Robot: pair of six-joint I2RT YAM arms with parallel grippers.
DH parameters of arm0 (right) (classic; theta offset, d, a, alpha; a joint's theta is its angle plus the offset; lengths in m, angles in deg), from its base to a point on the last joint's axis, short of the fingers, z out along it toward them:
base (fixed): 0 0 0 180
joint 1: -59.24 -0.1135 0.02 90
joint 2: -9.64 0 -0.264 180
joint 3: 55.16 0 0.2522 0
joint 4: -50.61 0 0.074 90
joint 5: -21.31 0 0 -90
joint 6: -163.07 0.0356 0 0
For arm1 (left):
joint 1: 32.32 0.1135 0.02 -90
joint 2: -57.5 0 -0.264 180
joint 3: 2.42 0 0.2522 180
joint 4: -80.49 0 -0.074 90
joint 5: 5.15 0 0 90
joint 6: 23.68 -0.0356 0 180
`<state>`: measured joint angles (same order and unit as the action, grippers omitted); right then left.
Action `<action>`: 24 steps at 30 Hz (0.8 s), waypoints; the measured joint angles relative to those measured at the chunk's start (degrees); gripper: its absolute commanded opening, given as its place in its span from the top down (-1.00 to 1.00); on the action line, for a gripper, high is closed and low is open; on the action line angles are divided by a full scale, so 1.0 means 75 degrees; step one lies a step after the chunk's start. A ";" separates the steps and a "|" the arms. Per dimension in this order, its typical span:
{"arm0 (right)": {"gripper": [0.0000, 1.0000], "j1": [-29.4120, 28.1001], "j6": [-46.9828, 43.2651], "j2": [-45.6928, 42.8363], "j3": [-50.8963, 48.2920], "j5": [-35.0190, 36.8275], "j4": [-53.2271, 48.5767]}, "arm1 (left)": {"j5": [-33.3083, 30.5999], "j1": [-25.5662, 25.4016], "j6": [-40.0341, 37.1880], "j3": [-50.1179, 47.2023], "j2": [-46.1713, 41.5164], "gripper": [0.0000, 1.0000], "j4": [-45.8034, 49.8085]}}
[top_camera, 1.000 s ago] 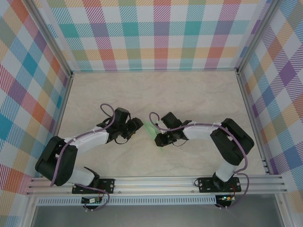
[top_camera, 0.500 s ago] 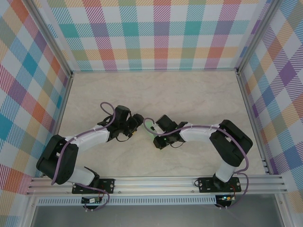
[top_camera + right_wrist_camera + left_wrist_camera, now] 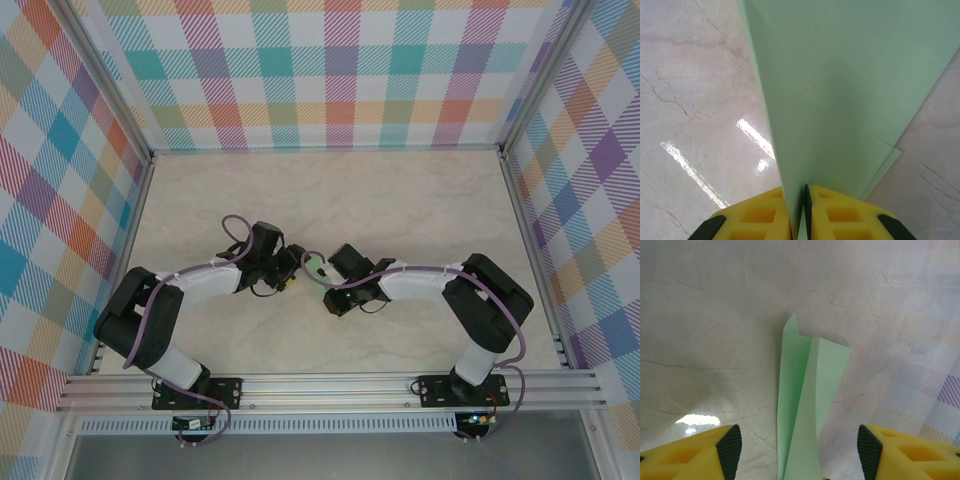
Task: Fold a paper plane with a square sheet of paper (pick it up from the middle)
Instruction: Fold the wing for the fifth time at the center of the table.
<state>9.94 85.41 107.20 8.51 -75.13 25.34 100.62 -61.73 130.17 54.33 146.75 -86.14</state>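
The right gripper (image 3: 799, 200) is closed tight on the paper plane (image 3: 850, 90). In the right wrist view its two yellow fingers (image 3: 760, 217) are pressed together, with only the thin green sheet between their dark pads. They grip the folded paper by one narrow end, and the rest fans out wide ahead of them. The left gripper (image 3: 797, 446) is spread wide and holds nothing. In the left wrist view one yellow finger (image 3: 690, 455) sits at the lower left corner and the other at the lower right. The paper plane (image 3: 805, 405) runs between them, with a clear gap on each side and neither dark pad touching it. In that view the plane is a narrow light green strip with a long crease down its length, one layer standing a little proud of the other, and its far end finishes in a short point beside a squared flap. From the overhead camera the two arms reach in from either side and meet near the middle of the pale marbled table (image 3: 400, 200). The left gripper (image 3: 294, 262) and right gripper (image 3: 327, 273) face each other just apart, and the paper plane (image 3: 317, 266) is a small green sliver between them. I cannot tell whether the paper rests on the table or hangs just above it.
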 measured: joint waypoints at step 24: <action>0.55 -0.0029 0.0114 -0.0382 0.0003 0.0052 -0.0023 | 0.0041 0.0006 0.0114 0.0114 0.0379 0.56 0.0035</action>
<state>9.72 86.26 104.33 8.53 -74.74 25.16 100.92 -61.68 131.03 55.18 149.59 -85.87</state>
